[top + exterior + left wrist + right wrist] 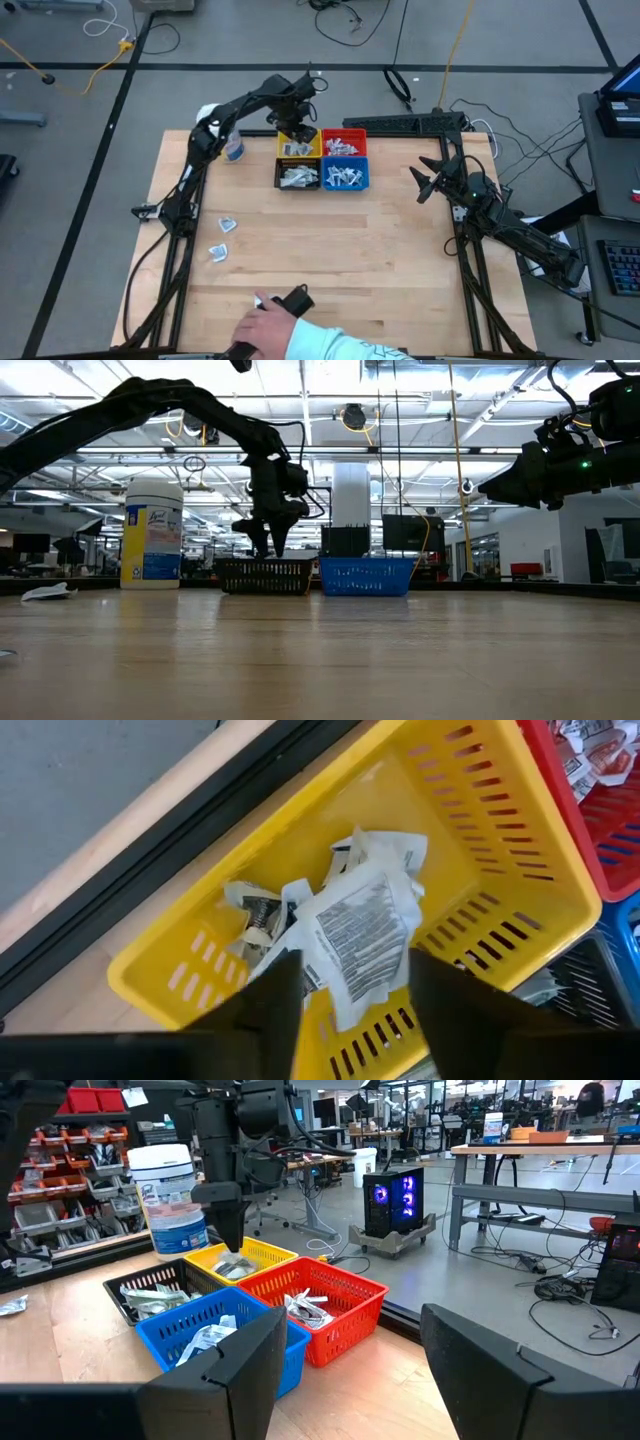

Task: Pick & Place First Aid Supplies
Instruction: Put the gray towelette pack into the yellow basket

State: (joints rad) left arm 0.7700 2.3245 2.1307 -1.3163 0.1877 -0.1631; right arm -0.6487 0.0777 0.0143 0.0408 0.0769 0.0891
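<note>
The left pincer (296, 133) hangs over the yellow bin (298, 146) at the far side of the desk (330, 250), its fingers (262, 1010) spread apart with nothing between them. Just below them, in the left wrist view, a flat white packet (358, 932) with dark print lies on top of the crumpled packets in that bin; its long axis runs slantwise across the bin, from one corner region toward the opposite one.

More packets fill the red bin (345, 143), the blue bin (345, 176) and the black bin (297, 176), which sit together with the yellow one as a square block. Two loose packets (226, 225) lie flat on the left part of the desk, well apart from the bins, and a white-lidded jar (233, 147) stands just left of the yellow bin.

The right pincer (425, 180) waits above the desk's right side, fingers spread wide and empty, pointing toward the bins. A person's hand (266, 322) holds a dark object at the near edge.
</note>
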